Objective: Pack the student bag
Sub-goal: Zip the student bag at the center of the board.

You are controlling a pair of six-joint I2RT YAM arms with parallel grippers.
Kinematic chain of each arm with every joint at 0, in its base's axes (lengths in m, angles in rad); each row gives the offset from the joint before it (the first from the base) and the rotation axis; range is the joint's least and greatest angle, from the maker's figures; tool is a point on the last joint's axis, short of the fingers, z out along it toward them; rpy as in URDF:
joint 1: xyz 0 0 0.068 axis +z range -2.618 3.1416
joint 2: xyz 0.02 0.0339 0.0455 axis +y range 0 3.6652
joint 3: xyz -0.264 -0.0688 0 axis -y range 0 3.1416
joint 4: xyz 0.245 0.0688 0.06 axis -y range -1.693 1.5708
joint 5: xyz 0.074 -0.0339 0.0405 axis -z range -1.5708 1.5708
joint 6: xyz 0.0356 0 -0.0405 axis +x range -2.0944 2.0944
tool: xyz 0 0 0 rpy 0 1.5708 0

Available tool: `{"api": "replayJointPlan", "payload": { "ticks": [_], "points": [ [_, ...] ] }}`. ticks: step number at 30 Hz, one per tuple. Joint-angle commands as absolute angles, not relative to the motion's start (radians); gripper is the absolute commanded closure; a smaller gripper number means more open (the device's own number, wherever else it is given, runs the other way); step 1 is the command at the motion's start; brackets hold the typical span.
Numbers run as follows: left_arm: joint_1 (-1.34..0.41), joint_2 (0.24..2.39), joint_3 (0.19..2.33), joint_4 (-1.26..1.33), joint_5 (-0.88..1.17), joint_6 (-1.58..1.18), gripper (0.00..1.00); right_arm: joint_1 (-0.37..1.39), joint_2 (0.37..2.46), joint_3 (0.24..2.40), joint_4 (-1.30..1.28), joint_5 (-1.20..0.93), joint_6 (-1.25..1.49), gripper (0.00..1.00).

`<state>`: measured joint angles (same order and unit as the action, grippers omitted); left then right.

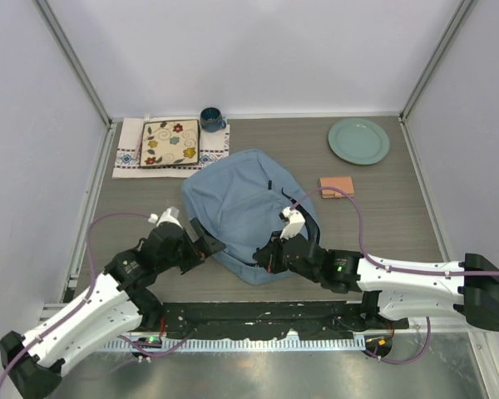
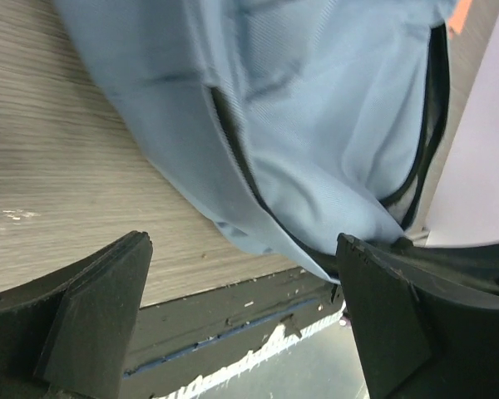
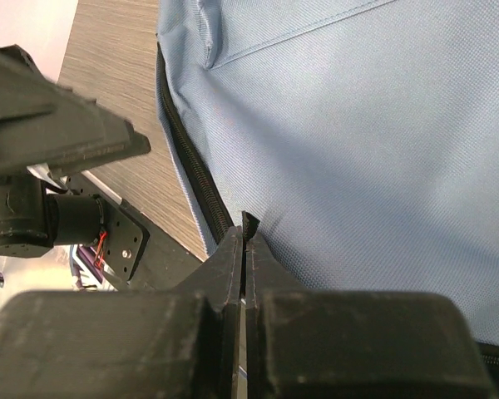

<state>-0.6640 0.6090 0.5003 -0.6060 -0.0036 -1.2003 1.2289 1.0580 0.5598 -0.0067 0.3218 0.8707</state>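
- The student bag (image 1: 241, 208) lies slumped in the middle of the table (image 1: 382, 224), its near edge just in front of my two arms.
- My right gripper (image 3: 246, 233) is pressed shut right at the dark zipper (image 3: 191, 179) on the bag's near edge. I cannot tell whether a pull tab or a fold of fabric sits between the pads.
- My left gripper (image 1: 205, 241) stands wide with nothing between its fingers, just beside the bag's near-left edge.
- I judge the step in hand is getting the bag open.
- To do it well, I would pin the fabric beside the zipper with the left, close to the right's pinch. That way the soft cloth does not drag along.
- I would then pull along the zipper line rather than upward.
- The stretch of zipper I can see looks closed, and nothing of the bag's inside shows.
- On the far side, a pale green plate (image 1: 359, 140) is bare.
- A square flowered dish (image 1: 170, 143), also bare, sits on a patterned cloth (image 1: 129, 154).
- A dark blue mug (image 1: 211, 119) stands just to the right of the dish. Its contents are hidden from me.
- A small orange pad (image 1: 337, 185) lies near the bag's right side, probably something to pack.
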Motion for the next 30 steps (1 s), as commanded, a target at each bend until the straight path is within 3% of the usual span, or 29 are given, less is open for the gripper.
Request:
{"api": "replayJointPlan", "payload": {
  "ticks": [1,15,18,21,22,24,25,27,28,30],
  "points": [
    [-0.819,0.647,0.529,-0.514,-0.184,-1.299,0.04,1.235,1.029,0.568,0.015,0.367,0.887,0.99],
    [-0.989,0.776,0.411,-0.253,-0.268,-1.522,0.06,1.239,1.020,0.558,0.006,0.373,0.905,0.99],
    [-0.989,0.807,0.380,-0.172,-0.282,-1.539,0.15,1.243,1.026,0.561,0.011,0.367,0.905,0.99],
    [-0.989,0.827,0.371,-0.144,-0.291,-1.539,0.34,1.246,1.029,0.561,0.012,0.367,0.905,0.99],
    [-0.989,0.831,0.373,-0.146,-0.293,-1.534,0.47,1.247,1.028,0.563,0.011,0.367,0.905,0.99],
    [-0.989,0.825,0.368,-0.169,-0.301,-1.532,0.61,1.249,1.026,0.563,0.006,0.368,0.905,0.99],
    [-0.989,0.812,0.365,-0.173,-0.305,-1.534,0.76,1.249,1.022,0.563,0.006,0.371,0.907,0.99],
    [-0.989,0.789,0.344,-0.199,-0.320,-1.542,0.87,1.249,1.019,0.558,0.006,0.374,0.908,0.99],
    [-0.989,0.757,0.328,-0.215,-0.331,-1.543,0.98,1.249,1.011,0.557,0.006,0.379,0.910,0.99],
    [-0.989,0.718,0.318,-0.276,-0.363,-1.543,1.00,1.249,0.997,0.554,-0.044,0.402,0.913,0.99]
  ]
}}
